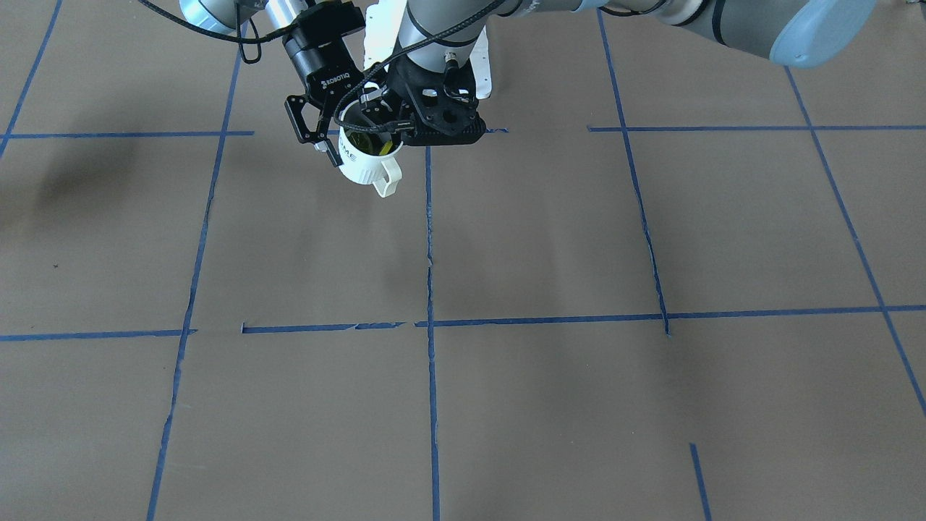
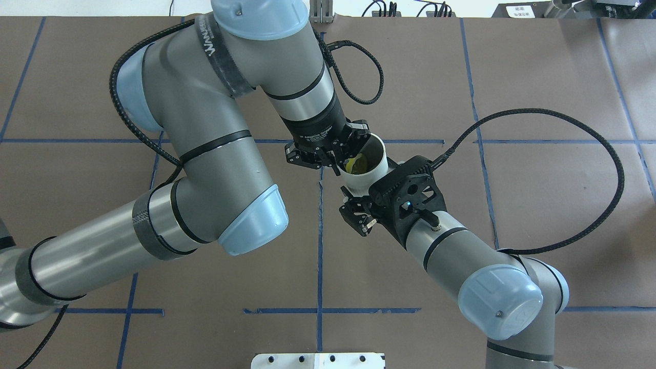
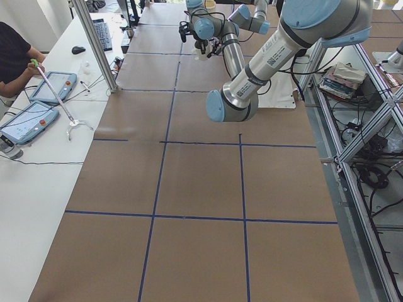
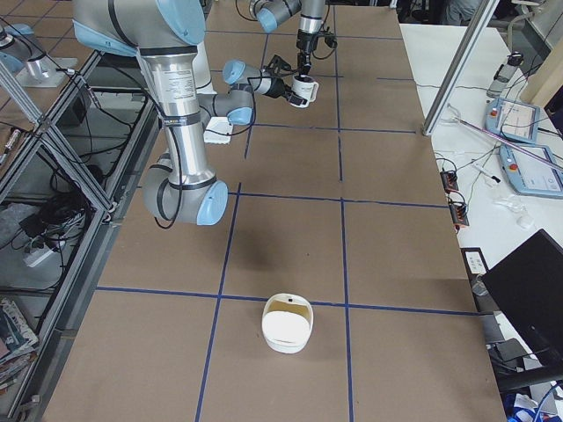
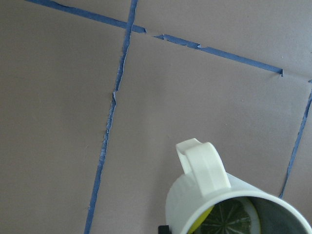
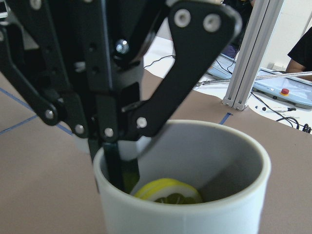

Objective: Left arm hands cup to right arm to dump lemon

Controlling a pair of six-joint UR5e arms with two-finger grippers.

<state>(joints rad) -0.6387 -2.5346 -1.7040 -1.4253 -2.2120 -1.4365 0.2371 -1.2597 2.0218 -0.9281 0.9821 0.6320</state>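
Cup: I see the cup [image 1: 365,163] upright, mouth up, held off the table [image 1: 506,405] between the two grippers. Its handle sticks out clear of both.
Lemon: the lemon [image 6: 168,191] is a slice lying at the bottom of the cup, so nothing is dumped yet.
Left gripper: the left gripper [image 2: 339,163] comes down on the cup from above. One finger [image 6: 122,170] is inside against the wall and the other is outside it. The jaws are narrow, pinched on the rim, and I judge that this grip carries the cup.
Right gripper: the right gripper [image 2: 366,197] comes in slanting down from the side with its fingers either side of the cup's body. None of my views shows whether they press on it, so I cannot tell if it has hold.
Done: the cup is up and at the meeting point, with both grippers on or around it.
Left to do: the right gripper must have a sure hold and the left must let go and rise out of the cup. Then the right arm tips the cup so the lemon falls out.
Bowl: a white bowl [image 4: 287,323] sits on the table well apart from the cup, toward the robot's right end. I guess it is where the lemon goes, no more than that.
Progress: about halfway by my reckoning, in the hand-over itself.
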